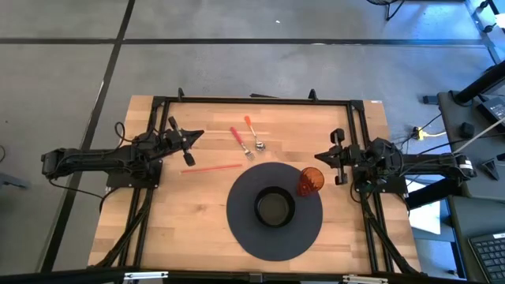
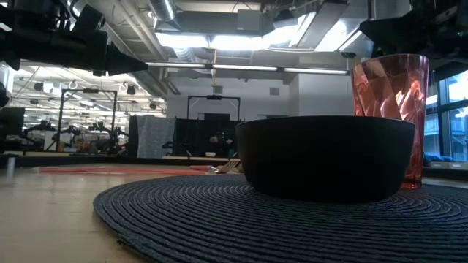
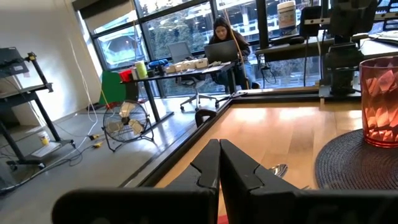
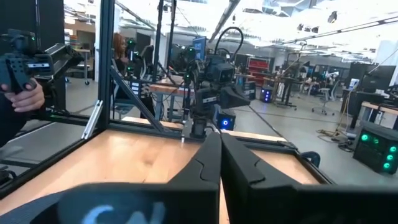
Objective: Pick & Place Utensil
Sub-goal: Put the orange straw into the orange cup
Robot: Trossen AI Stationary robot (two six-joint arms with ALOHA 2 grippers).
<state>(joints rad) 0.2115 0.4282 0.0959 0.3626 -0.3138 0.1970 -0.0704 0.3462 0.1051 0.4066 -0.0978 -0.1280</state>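
Both grippers — left (image 1: 196, 136), right (image 1: 319, 158) — hover with jaws shut, empty. Spoon (image 1: 254, 135) and fork (image 1: 241, 143) lie on the table (image 1: 189, 213) beyond the mat (image 1: 237, 217), between them.

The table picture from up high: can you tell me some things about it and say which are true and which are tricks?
1. The black bowl sits on the round dark mat. True.
2. The orange cup stands inside the bowl. False: it stands beside the bowl, at the mat's edge.
3. The left hand holds the spoon. False: it is shut and empty; the spoon lies on the table.
4. A fork with a red handle lies beside the spoon. True.
5. The right hand is shut, near the cup. True.
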